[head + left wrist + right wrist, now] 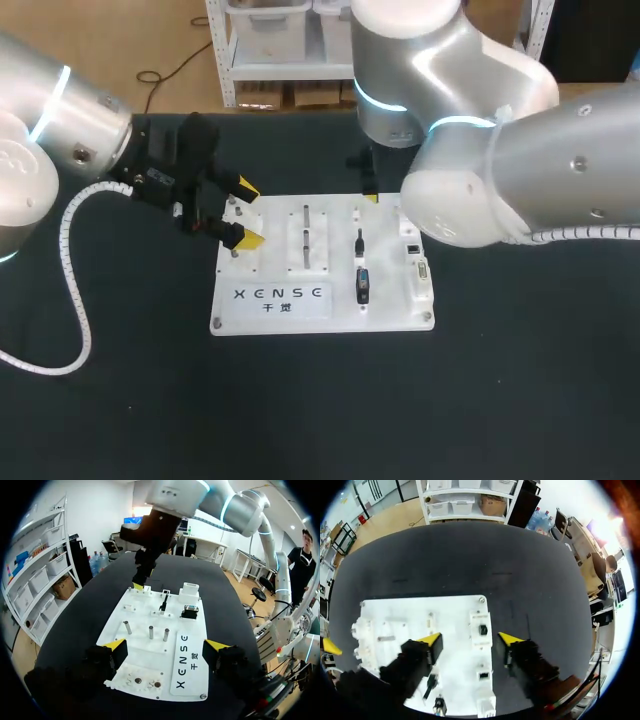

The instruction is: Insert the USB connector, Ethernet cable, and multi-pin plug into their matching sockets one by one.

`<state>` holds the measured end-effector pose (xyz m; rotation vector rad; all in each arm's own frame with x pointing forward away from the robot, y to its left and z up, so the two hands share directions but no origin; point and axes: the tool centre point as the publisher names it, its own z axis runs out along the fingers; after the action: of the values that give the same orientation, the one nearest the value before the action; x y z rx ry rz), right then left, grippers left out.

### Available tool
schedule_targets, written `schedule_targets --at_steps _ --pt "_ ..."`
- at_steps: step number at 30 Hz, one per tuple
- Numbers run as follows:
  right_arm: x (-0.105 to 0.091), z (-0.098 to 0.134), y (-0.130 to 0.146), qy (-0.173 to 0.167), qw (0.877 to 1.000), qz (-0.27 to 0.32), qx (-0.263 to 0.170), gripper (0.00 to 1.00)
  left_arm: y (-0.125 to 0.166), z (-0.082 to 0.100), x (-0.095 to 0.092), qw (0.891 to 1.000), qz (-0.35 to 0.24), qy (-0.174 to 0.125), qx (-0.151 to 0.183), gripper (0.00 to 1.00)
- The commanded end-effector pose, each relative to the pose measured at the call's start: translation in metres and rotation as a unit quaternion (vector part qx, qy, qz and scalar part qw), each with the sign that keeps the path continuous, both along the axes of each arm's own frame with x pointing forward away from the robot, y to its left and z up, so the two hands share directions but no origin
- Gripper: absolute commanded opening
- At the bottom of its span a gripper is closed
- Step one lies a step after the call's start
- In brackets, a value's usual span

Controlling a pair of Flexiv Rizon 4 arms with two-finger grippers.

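Observation:
The white connector board (pixel 270 300) lies mid-table. A thin black plug (pixel 359 243) and a thicker black connector (pixel 362 285) rest in its right-hand holders, beside a column of sockets (pixel 414 258) along the right edge. My right gripper (pixel 470 639) hovers open over the board's far right part, a white socket block (pixel 482 628) below and between its fingers, nothing held. From the head view only one yellow tip (pixel 371 198) of it shows. My left gripper (pixel 245 212) is open and empty over the board's left edge, its fingers (pixel 115 645) astride the pegs (pixel 151 631).
Black cloth covers the table around the board. My right arm's bulky elbow (pixel 500 170) hangs over the board's far right corner. A coiled white hose (pixel 75 290) trails from my left arm onto the table's left side.

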<state>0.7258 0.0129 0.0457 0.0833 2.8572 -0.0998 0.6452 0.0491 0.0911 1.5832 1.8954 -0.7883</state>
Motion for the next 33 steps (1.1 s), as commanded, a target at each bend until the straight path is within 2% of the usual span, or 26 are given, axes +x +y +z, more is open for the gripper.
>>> schedule_targets --at_steps 1,9,19,20,22,26,33 --pt "-0.028 0.014 0.004 -0.04 0.999 0.011 0.004 1.0 0.0 0.0 0.001 1.0 -0.001 0.001 0.001 1.0" --pt "-0.055 -0.003 0.022 -0.007 1.0 0.021 0.016 1.0 0.0 0.0 0.001 1.0 -0.001 0.001 0.001 1.0" --pt "-0.065 -0.017 0.035 0.022 0.999 0.019 0.027 1.0 0.0 0.0 0.001 1.0 -0.001 0.001 0.001 1.0" --pt "-0.065 -0.018 0.036 0.025 0.999 0.02 0.024 0.93 0.0 0.0 0.001 1.0 -0.001 0.001 0.001 1.0" --pt "-0.066 -0.021 0.038 0.028 0.999 0.024 0.02 0.69 0.0 0.0 0.001 1.0 -0.001 0.001 0.001 1.0" --pt "-0.065 -0.024 0.041 0.029 0.999 0.029 0.017 0.66 0.0 0.0 0.001 1.0 -0.001 0.001 0.001 1.0" --pt "-0.063 -0.028 0.048 0.039 0.999 0.027 0.021 0.5 0.0 0.0 0.001 1.0 -0.001 0.001 0.001 1.0"
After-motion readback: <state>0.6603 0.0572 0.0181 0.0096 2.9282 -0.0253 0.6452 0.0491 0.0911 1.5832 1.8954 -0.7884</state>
